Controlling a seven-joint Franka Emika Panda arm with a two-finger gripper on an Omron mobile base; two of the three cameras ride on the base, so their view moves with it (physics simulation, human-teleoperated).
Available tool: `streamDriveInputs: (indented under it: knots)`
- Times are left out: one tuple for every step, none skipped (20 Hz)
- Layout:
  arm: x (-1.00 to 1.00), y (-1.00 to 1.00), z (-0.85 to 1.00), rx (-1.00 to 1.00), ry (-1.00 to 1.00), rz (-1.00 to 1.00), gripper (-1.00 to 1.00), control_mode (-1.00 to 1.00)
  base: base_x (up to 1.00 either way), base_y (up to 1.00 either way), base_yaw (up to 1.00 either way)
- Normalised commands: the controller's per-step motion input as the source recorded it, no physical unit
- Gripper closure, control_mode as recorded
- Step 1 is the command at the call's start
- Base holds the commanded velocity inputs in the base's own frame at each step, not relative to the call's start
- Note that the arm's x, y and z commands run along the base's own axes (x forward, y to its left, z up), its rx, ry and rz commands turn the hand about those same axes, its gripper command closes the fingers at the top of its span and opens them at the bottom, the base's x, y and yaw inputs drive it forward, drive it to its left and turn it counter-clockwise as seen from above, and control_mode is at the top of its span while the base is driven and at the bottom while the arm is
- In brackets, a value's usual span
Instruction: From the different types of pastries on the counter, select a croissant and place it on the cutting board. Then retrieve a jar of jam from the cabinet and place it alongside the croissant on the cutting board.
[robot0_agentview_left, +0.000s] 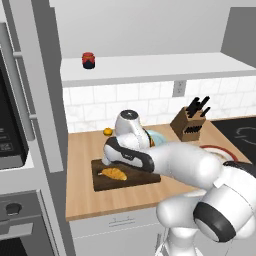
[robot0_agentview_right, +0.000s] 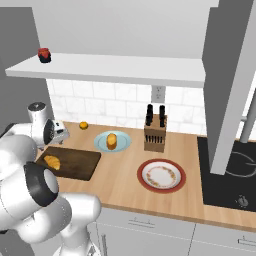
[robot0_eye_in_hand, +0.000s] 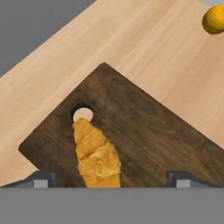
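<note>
You've got the small golden-brown crescent croissant (robot0_eye_in_hand: 97, 158) lying flat on the dark brown rectangular wooden cutting board (robot0_eye_in_hand: 148, 131). In the hand view its surface is flaky w/ ridged layers, paler gold along the ridges, deeper brown in the creases. It narrows to a pointed tip that touches the small pale hole (robot0_eye_in_hand: 83, 114) near one corner of the board. The wider end runs out of the hand view at the bottom.

The two-finger gripper (robot0_eye_in_hand: 113, 178) sits just above the croissant. Jaws are spread wide, one dark tip on each side of the pastry w/ bare board between tip and crust, so nothing is pinched. From the left base view the hand is over the board's left half, and the croissant (robot0_agentview_left: 114, 173) shows below it as an orange-gold crescent.

The board lies on the long light tan wooden counter (robot0_agentview_right: 125, 185) w/ plank grain, toward its left end in the right base view, where the croissant (robot0_agentview_right: 52, 162) is near the board's left edge.

The small squat red jar of jam (robot0_agentview_left: 89, 60) w/ dark band and red lid stands upright on the long white shelf board (robot0_agentview_right: 115, 67) of the pale grey wall cabinet, toward the shelf's left end, well apart from the board.

Other bits on the counter: plump orange-yellow oval bun (robot0_agentview_right: 112, 140) on a pale blue plate (robot0_agentview_right: 100, 142), small round orange fruit (robot0_agentview_right: 83, 125) near the tiled backsplash, brown wooden knife block (robot0_agentview_right: 155, 132) w/ dark handles, red-rimmed patterned plate (robot0_agentview_right: 161, 175) in front of the block.
</note>
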Motion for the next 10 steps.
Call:
streamDriveInputs:
  knots:
    - [-0.13, 0.00, 0.76, -0.11, -0.10, 0.00, -1.00, -1.00, 0.00, 0.00, 0.00]
    - [0.00, 0.00, 0.04, 0.00, -0.01, -0.05, -1.00, -1.00, 0.00, 0.00, 0.00]
    - [0.00, 0.00, 0.00, 0.00, 0.00, 0.00, -1.00, -1.00, 0.00, 0.00, 0.00]
    - [0.00, 0.00, 0.00, 0.00, 0.00, 0.00, -1.00, -1.00, 0.00, 0.00, 0.00]
    - [-0.44, 0.00, 0.00, 0.00, -0.05, 0.00, -1.00, -1.00, 0.00, 0.00, 0.00]
    - [-0.74, -0.11, 0.35, 0.05, -0.18, 0.00, -1.00, -1.00, 0.00, 0.00, 0.00]
    - [-0.78, -0.24, 0.69, 0.10, -0.12, -0.02, -1.00, -1.00, 0.00, 0.00, 0.00]
    - [-0.83, -0.24, 0.95, 0.12, -0.12, -0.04, -1.00, -1.00, 0.00, 0.00, 0.00]
    - [-0.76, -0.29, 0.94, 0.12, -0.04, -0.01, -1.00, -1.00, 0.00, 0.00, 0.00]
    - [-0.69, -0.33, 0.89, 0.13, -0.01, 0.00, -1.00, -1.00, 0.00, 0.00, 0.00]
